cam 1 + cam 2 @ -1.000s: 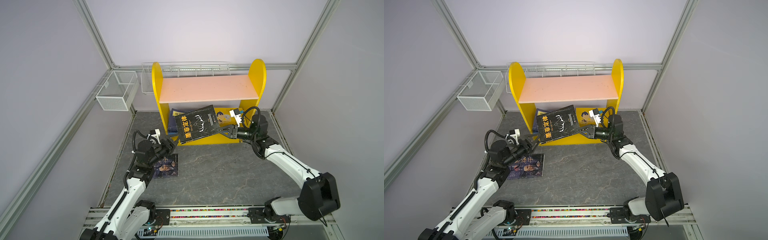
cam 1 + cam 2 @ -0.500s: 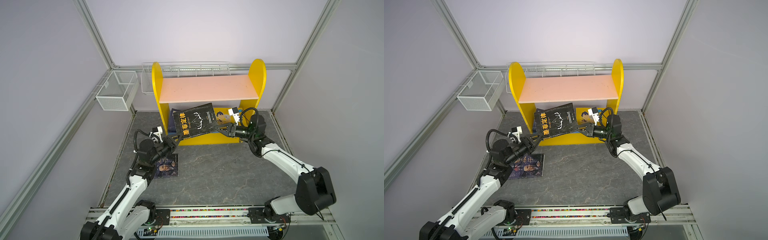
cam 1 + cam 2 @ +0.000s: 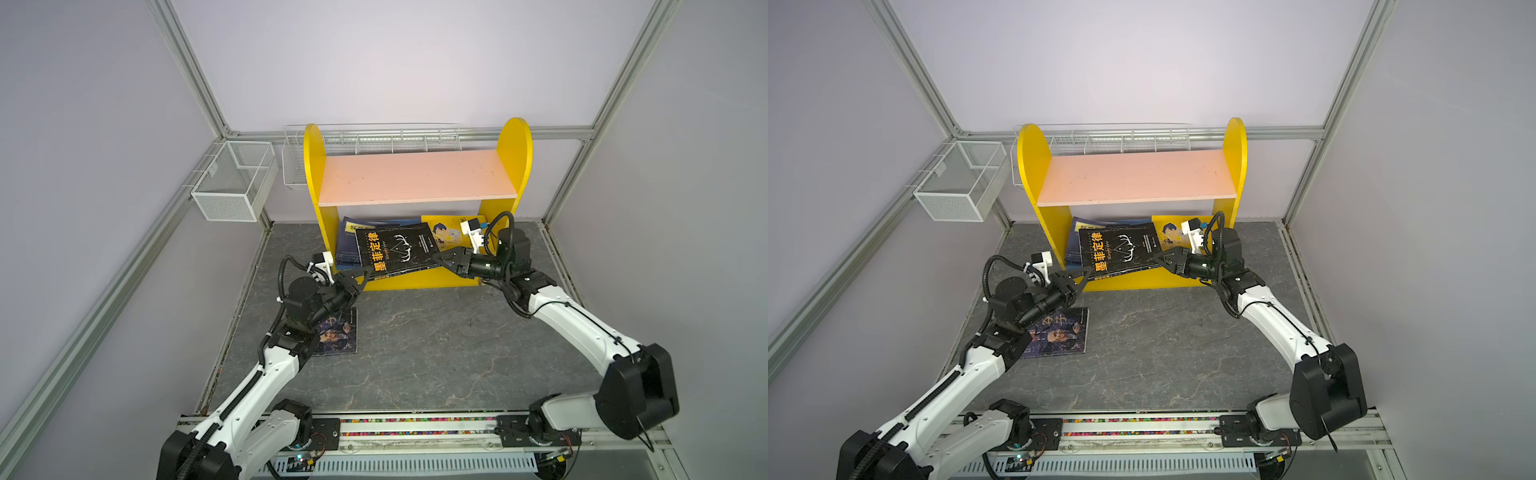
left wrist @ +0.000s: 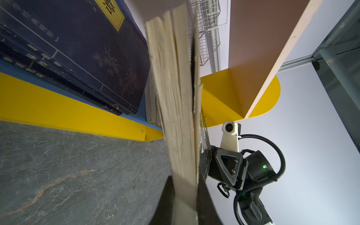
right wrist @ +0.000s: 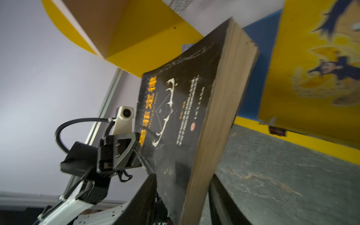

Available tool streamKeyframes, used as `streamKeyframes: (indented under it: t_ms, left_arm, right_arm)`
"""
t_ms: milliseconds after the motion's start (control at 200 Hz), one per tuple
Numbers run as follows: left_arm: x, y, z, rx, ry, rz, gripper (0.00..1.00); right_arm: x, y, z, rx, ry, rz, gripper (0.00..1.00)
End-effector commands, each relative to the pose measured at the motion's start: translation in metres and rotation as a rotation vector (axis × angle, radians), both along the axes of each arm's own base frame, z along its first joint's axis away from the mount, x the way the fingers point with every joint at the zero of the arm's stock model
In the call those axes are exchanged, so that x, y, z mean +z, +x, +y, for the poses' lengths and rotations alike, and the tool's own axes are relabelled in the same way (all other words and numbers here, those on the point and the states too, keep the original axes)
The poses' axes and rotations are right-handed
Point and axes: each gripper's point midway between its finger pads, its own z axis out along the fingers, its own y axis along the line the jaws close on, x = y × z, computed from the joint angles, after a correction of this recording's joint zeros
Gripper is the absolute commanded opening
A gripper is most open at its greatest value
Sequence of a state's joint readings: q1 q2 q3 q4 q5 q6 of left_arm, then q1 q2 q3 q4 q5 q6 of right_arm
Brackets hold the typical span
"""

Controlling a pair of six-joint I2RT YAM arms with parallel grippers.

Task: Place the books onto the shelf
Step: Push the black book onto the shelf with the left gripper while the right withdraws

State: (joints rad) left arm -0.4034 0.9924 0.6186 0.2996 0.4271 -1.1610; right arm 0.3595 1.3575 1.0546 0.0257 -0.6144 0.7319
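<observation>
A black book with orange characters (image 3: 397,249) (image 3: 1121,251) leans tilted at the front of the shelf (image 3: 415,176) (image 3: 1133,176), over its lower tier. My left gripper (image 3: 365,272) (image 3: 1088,272) (image 4: 184,181) is shut on the book's page edge (image 4: 175,87) at the near left corner. At the right corner my right gripper (image 3: 438,257) (image 3: 1158,259) (image 5: 184,176) is open, with the book (image 5: 185,107) between its spread fingers. Navy books (image 3: 347,245) (image 4: 68,48) and a yellow book (image 3: 446,232) (image 5: 311,68) stand on the lower board. Another dark book (image 3: 338,334) (image 3: 1059,334) lies flat on the floor under my left arm.
A white wire basket (image 3: 232,183) hangs on the left wall rail and a long one (image 3: 374,141) runs behind the shelf. The shelf's yellow front lip (image 4: 58,113) sits on the grey stone floor (image 3: 415,340).
The black book has moved back and down toward the lower tier. My left gripper came up and shut on its left corner. My right gripper's jaws have spread apart.
</observation>
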Motion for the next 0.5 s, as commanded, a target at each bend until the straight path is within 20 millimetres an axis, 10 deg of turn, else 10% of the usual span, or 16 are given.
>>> streamKeyframes:
  t_ms: [0, 495]
  left_arm:
    - [0.047, 0.004, -0.005, 0.002, -0.03, -0.153, 0.0]
    - [0.056, 0.039, -0.047, -0.028, 0.074, -0.184, 0.0]
  right_arm:
    - [0.008, 0.012, -0.053, -0.256, -0.144, -0.079, 0.51]
    - [-0.026, -0.011, -0.171, -0.716, -0.377, 0.059, 0.54]
